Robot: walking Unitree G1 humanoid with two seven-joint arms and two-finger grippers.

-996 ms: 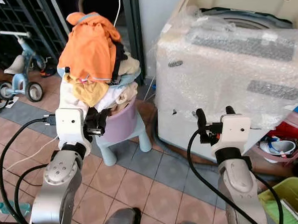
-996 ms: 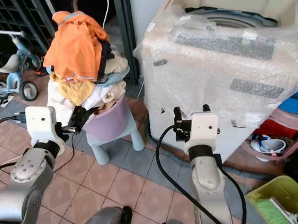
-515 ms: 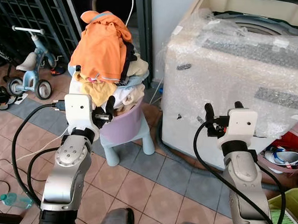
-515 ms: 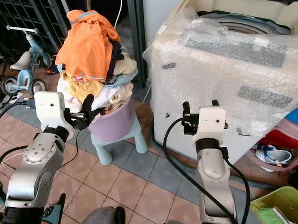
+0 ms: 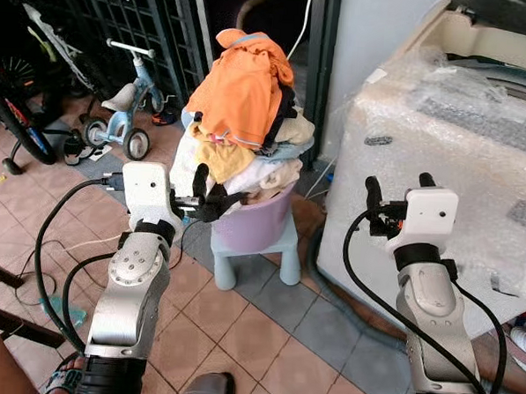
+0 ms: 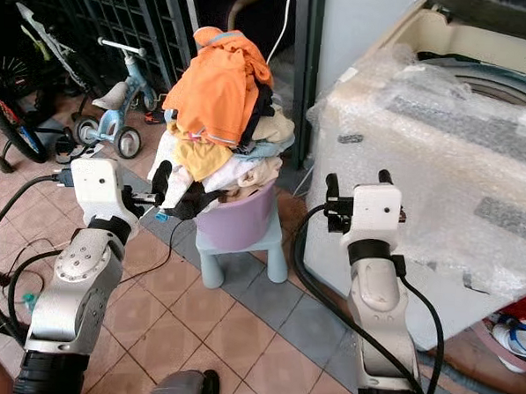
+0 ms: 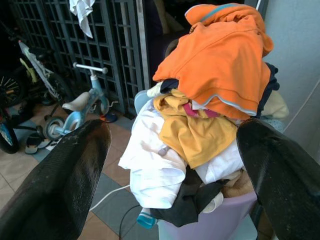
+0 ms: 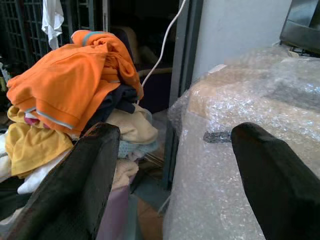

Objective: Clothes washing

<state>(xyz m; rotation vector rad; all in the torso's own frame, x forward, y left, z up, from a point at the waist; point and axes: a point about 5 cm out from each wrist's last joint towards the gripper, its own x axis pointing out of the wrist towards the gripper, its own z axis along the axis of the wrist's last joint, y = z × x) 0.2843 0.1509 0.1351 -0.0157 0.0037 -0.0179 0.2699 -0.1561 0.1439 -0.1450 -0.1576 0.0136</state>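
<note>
Both grippers are hovering with jaws apart, the left gripper (image 5: 206, 197) just beside the clothes pile (image 5: 242, 125), the right gripper (image 5: 397, 188) facing the bubble-wrapped washing machine (image 5: 459, 163).

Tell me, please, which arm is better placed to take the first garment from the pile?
Probably the left. The left gripper is open right at the clothes pile on the purple basket, while the right gripper is open in front of the bubble-wrapped washing machine.
</note>
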